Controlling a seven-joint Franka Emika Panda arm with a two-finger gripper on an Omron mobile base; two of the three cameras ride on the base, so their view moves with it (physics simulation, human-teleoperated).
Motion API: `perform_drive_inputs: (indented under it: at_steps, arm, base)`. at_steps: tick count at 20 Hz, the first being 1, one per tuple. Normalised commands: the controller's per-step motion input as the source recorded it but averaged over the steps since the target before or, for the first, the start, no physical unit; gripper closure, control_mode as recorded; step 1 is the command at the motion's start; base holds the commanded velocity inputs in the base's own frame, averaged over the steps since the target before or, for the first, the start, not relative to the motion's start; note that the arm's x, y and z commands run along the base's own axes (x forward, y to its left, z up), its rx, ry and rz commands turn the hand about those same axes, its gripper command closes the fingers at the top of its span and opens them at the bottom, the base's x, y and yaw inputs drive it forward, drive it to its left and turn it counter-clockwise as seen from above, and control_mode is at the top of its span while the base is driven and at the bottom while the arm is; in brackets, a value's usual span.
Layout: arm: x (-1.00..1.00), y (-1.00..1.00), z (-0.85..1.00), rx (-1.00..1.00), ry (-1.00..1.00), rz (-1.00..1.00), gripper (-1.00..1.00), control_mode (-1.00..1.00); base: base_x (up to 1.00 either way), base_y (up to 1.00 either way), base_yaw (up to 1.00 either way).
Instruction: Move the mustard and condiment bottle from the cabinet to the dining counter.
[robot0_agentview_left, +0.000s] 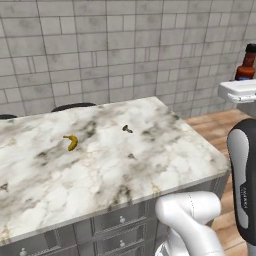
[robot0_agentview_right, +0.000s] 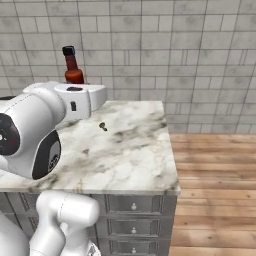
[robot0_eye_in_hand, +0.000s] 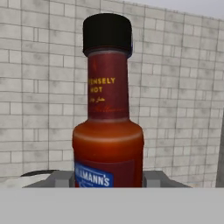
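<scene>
One condiment bottle (robot0_eye_in_hand: 108, 131) upright, fingers (robot0_eye_in_hand: 151, 178) clamped

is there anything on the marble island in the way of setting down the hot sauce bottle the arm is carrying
Nothing visible blocks it. The slim reddish-brown condiment bottle with a black cap sits upright in the gripper, above the white marble dining counter. The counter holds a small yellow banana and a tiny dark object, with bare marble around them.

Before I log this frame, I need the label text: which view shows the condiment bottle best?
The hand view: the condiment bottle is close and upright, its label lettering legible. Both base views show its cap, neck and shoulder above the white hand.
</scene>
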Motion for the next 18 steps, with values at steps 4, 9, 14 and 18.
perform_drive_inputs:
  at_steps: [4, 9, 14, 18]
  arm:
    - [0.0, 0.0, 0.0, 0.0, 0.0, 0.0, 1.0, 1.0]
    - [0.38, 0.0, -0.53, -0.05, 0.06, 0.02, 1.0, -1.0]
    - [0.73, 0.0, -0.65, -0.03, 0.15, 0.21, 1.0, -1.0]
    - [0.61, -0.17, -0.47, -0.02, 0.12, 0.35, 1.0, -1.0]
  base:
    - [0.05, 0.0, 0.0]
    - [0.0, 0.0, 0.0]
    - [0.0, 0.0, 0.0]
    - [0.0, 0.0, 0.0]
